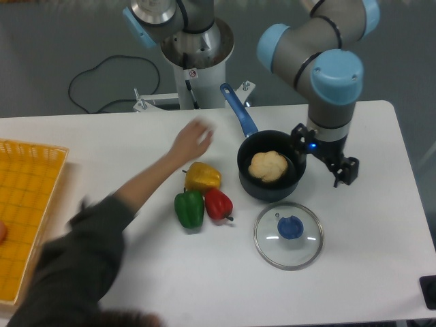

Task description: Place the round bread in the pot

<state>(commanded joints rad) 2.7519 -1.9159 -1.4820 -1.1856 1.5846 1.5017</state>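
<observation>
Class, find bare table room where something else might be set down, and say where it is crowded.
Free: between the yellow basket and the peppers, though a person's arm crosses it; right of the glass lid. Crowded: pot, round bread and gripper.

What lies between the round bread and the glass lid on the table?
Only the pot's near wall: the round bread sits inside it, and the glass lid lies just in front on bare table, in the fixed camera view.

Lumpy golden round bread inside small dark pot w/ blue handle, mid-table.
</observation>
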